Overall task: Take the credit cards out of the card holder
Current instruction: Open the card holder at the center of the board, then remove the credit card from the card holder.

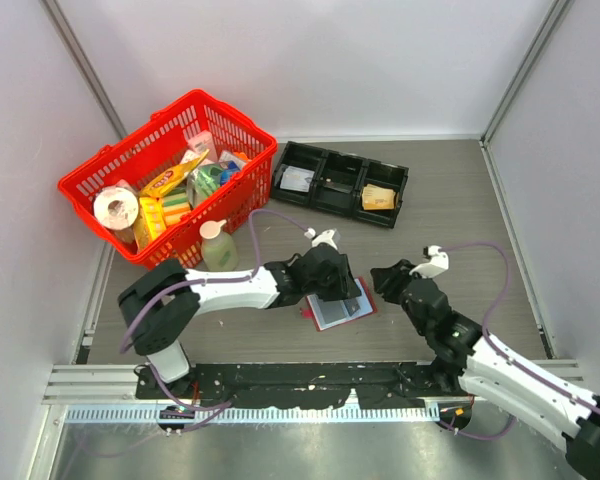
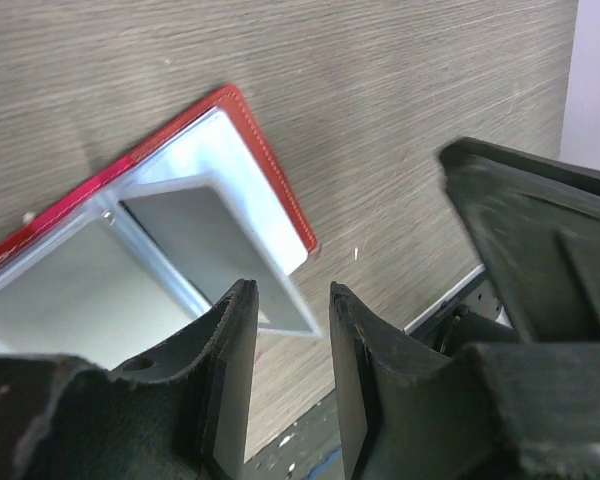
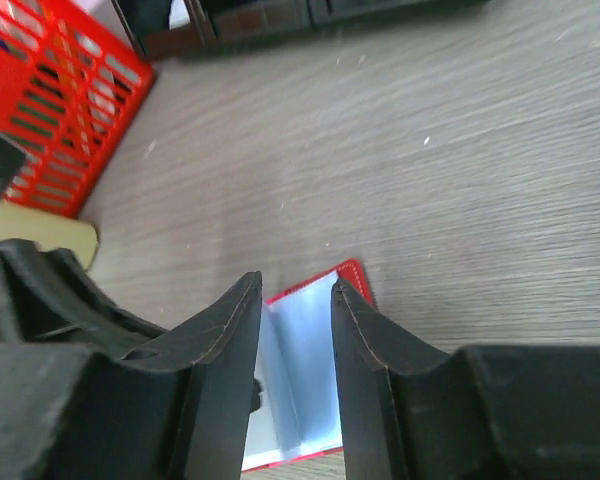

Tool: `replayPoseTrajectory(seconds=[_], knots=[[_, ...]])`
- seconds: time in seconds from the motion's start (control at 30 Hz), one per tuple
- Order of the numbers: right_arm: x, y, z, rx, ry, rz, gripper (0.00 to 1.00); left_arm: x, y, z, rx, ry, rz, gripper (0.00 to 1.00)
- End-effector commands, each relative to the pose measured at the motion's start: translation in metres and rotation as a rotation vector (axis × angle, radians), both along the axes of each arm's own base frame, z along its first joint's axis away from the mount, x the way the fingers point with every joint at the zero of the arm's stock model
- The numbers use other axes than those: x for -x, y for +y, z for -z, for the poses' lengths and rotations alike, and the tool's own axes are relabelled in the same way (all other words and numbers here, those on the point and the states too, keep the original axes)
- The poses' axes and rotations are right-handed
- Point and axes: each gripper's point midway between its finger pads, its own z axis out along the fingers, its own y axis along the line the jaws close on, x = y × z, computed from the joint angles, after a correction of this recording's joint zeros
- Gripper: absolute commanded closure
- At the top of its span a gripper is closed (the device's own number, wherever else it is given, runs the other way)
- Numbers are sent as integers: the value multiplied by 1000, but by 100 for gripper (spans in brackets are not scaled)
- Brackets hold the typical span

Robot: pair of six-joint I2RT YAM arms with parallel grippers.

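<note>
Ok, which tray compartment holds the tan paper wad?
The rightmost compartment of the black tray; the leftmost holds only a pale grey item.

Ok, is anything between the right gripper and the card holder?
Nothing visible does. The right gripper is open, with the card holder in plain sight between its fingers; the left gripper is over the holder's other side.
</note>
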Motion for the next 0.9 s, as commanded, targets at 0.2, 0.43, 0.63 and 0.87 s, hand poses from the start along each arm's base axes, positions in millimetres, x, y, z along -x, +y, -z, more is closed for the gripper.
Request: replayPoseTrajectory(seconds=[0.2, 0.43, 0.63, 0.87], knots=[[10, -24, -17, 49, -57, 30, 59, -24, -43, 12, -8, -32, 52, 60], [15, 13, -9, 66, 1, -160, 60, -41, 2, -17, -6, -97, -54, 57], [14, 41, 5, 90, 72, -280, 65, -23, 31, -7, -43, -75, -51, 57], [15, 62, 29, 108, 189, -353, 71, 0, 61, 38, -176, 8, -21, 63]])
